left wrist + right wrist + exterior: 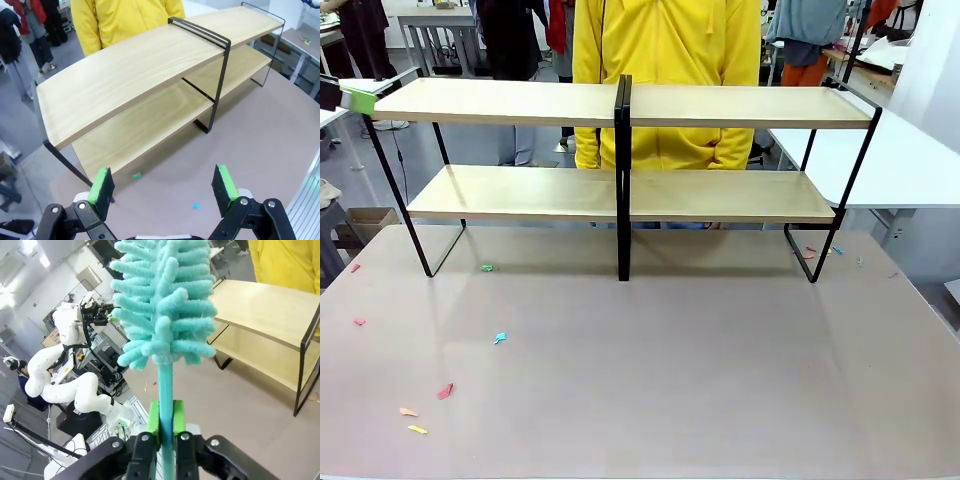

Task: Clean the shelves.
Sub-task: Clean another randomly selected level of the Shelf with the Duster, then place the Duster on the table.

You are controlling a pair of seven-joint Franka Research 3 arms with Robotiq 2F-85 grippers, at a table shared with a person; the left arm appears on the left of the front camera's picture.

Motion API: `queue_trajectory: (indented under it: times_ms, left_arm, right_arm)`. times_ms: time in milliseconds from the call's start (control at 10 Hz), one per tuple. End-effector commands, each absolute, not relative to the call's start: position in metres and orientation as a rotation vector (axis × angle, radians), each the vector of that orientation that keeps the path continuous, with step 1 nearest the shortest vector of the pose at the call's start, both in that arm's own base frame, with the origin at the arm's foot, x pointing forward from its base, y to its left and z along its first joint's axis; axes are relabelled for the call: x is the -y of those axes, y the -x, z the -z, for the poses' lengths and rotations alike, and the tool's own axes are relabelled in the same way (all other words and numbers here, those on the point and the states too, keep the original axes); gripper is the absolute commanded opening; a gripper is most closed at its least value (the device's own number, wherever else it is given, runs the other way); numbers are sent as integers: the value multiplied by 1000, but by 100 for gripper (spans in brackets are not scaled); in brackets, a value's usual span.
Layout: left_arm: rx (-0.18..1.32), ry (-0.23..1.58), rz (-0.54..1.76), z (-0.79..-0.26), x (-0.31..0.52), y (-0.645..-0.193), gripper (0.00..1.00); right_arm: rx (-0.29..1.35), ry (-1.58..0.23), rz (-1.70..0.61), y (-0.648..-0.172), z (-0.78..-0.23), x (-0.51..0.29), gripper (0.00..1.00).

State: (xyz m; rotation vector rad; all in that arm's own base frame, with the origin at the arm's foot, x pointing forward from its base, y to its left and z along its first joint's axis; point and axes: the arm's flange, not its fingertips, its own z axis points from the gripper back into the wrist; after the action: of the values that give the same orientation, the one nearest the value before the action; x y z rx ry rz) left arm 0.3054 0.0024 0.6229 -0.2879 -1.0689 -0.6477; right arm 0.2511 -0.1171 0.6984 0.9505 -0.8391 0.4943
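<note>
Shelves: the shelves (620, 190) stand at the far side of the desk (650, 380), two long light wood boards on a thin black frame with a black centre post; in the left wrist view the shelves (150, 85) lie ahead of and above the left fingers, well apart from them.
Shelves from the right wrist: part of the shelves (270, 335) lies to the right of and beyond the duster head, clear of it.
Left gripper: the left gripper (165, 187) hangs over the desk's near-left part, its fingers (102, 186) spread wide and released, holding nothing.
Right gripper: the right gripper (166, 424) has its fingers (154, 420) clenched on the teal handle of a duster (165, 305).
Duster: a fluffy teal head of thick looped strands rises straight up from the right fingers, its stem pinched between the green pads.
Person: a person in a yellow top (665, 70) stands just behind the shelves, beyond both sets of fingers.
Scraps: small coloured paper bits (445, 390) are scattered on the desk's left part; a green one (136, 175) and a blue one (195, 205) lie between the left fingers and the shelves.
Front-view edge: a green pad (360, 100) shows just beside the left end of the top board; whether it touches the board cannot be told.
</note>
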Motion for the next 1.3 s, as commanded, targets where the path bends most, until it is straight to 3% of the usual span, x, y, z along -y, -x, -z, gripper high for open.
queue_trajectory:
  times_ms: [0, 800, 900, 1000, 1200]
  left_arm:
    - [1057, 280, 639, -623, -2, -304, 100]
    - [1069, 288, 648, -623, -2, -305, 100]
    - [830, 563, 714, -594, 4, -309, 100]
    - [639, 694, 724, -555, -9, -310, 100]
    - [419, 987, 446, -473, -53, -291, 100]
  right_arm:
    - [867, -958, -505, -250, -698, 116, 12]
    - [838, -944, -488, -250, -698, 118, 12]
    - [622, -1001, -567, -246, -655, 102, 12]
    - [492, -1102, -549, -247, -617, 104, 12]
    - [255, -1033, -416, -246, -524, 116, 12]
